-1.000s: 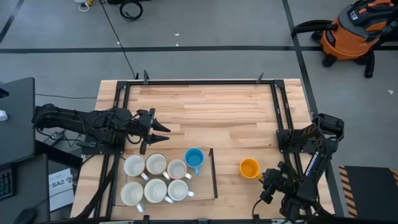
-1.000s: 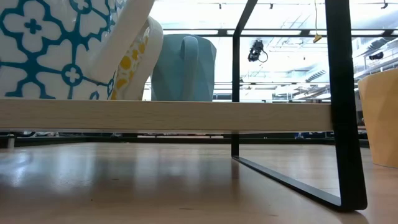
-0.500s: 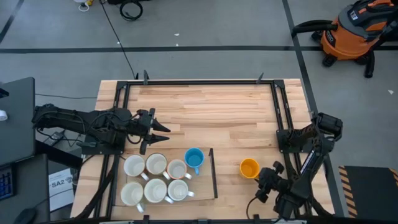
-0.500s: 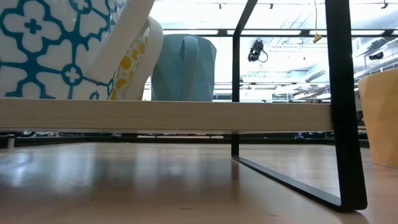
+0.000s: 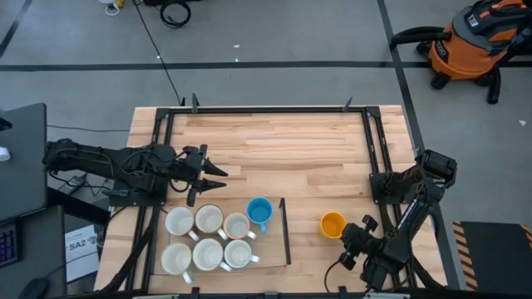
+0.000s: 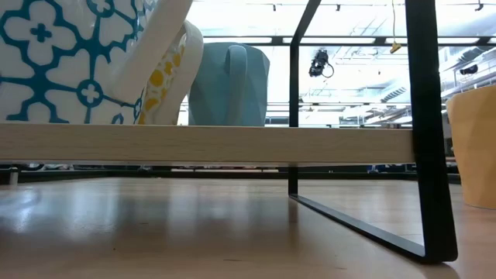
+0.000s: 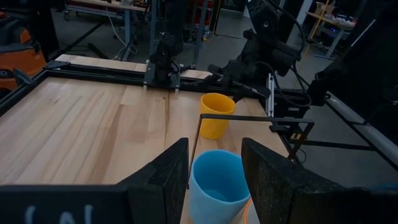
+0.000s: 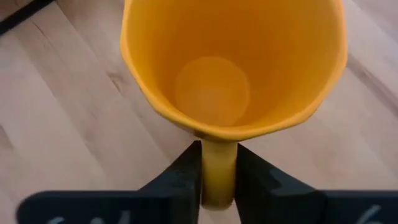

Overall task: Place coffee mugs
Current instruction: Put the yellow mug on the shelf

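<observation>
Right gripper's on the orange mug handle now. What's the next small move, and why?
Probably a short straight lift. The right gripper has its fingers closed on the handle of the orange mug, which sits on the bare table outside the rack holding the other mugs. Raising it first should clear the rack's frame.

The only legible marking is "SA2", printed in dark letters on a white paper label (image 5: 77, 246). The label lies off the table's (image 5: 274, 141) left edge, near its front corner, in the high view. Smaller print beneath those letters is too fine to read. White marks on the left pincer's housing in the wrist view are cut off and unreadable.
</observation>
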`<state>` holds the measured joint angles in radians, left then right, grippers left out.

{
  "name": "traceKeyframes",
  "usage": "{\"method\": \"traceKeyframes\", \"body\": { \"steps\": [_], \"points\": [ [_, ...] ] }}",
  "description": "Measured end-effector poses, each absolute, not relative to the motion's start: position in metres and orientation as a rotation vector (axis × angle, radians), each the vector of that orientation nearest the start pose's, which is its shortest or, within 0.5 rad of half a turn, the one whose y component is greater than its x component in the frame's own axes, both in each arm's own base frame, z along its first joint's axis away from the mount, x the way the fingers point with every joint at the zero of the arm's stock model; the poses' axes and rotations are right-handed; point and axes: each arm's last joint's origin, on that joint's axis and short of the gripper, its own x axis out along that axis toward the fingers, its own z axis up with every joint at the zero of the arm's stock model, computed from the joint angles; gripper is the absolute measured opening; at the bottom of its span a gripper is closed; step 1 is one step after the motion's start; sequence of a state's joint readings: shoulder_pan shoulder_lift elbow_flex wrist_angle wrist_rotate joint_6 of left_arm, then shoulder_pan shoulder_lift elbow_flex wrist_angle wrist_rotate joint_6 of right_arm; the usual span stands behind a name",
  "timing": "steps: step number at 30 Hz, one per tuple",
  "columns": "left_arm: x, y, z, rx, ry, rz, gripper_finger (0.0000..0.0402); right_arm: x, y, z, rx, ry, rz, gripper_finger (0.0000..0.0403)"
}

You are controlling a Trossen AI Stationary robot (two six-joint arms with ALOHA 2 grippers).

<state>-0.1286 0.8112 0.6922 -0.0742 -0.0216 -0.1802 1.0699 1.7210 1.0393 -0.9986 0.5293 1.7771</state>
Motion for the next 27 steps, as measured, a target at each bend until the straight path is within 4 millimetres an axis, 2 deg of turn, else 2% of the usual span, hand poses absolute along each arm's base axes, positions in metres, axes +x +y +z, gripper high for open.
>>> {"method": "traceKeyframes", "body": {
  "steps": [3, 9, 13, 18, 23, 27],
  "points": [
    [0.182, -0.023, 0.307, -0.165, 0.202, -0.089, 0.0156, 0.149, 0.238, 0.164, 0.376, 0.985, -0.608, 0.0057],
    [0.182, -0.023, 0.307, -0.165, 0.202, -0.089, 0.0156, 0.152, 0.244, 0.166, 0.443, 0.975, -0.575, 0.0057],
    [0.182, -0.023, 0.307, -0.165, 0.202, -0.089, 0.0156, 0.156, 0.253, 0.176, 0.492, 0.992, -0.545, 0.0057],
    [0.182, -0.023, 0.307, -0.165, 0.202, -0.089, 0.0156, 0.164, 0.270, 0.202, 0.595, 1.048, -0.483, 0.0057],
    [0.182, -0.023, 0.307, -0.165, 0.202, -0.089, 0.0156, 0.174, 0.286, 0.238, 0.698, 1.025, -0.403, 0.0057],
    [0.182, -0.023, 0.307, -0.165, 0.202, -0.089, 0.0156, 0.188, 0.290, 0.267, 0.747, 0.990, -0.343, 0.0057]
  ]
}}
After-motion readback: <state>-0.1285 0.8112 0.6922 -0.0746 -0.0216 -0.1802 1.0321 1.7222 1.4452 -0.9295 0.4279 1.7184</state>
